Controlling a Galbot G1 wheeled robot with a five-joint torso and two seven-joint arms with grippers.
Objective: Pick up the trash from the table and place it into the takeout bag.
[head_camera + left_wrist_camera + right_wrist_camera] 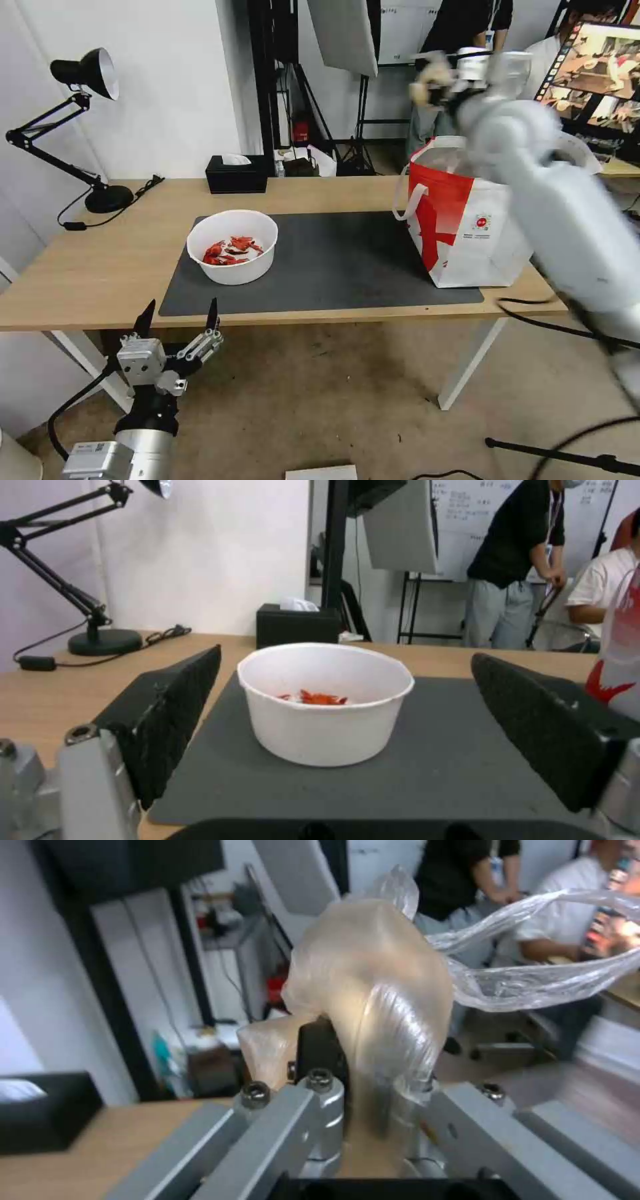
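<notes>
Writing: on the takeout bag [467, 227] a small round red logo faces the near side, with a line of tiny print under it that I cannot read.
Takeout bag: stands upright at the right end of the dark grey mat [333, 257], mouth open upward, red panel on its left face, white strap handle looping off the left rim.
Plastic trash: a crumpled piece of see-through beige plastic [373, 990] is pinched in the right end effector [437, 83], raised in the air above the far rim of the bag; the loose tail of the wrap streams off to one side. From the right wrist camera the plastic's long axis runs out along the fingers, away from the wrist.
Right end effector: closed almost fully on the thin plastic.
Bowl: the white round bowl [232, 245] sits upright on the left part of the mat, rim up, red crayfish shells [232, 251] lying low inside.
Left end effector: held above and just in front of the near bench edge [179, 319], fingers spread wide and pointing toward the bowl, gripping nothing.
Bench: light wood [93, 267], long axis running left to right.
Far edge: a black tissue box [236, 175] behind the bowl; a black desk lamp [100, 193] at the far left.
</notes>
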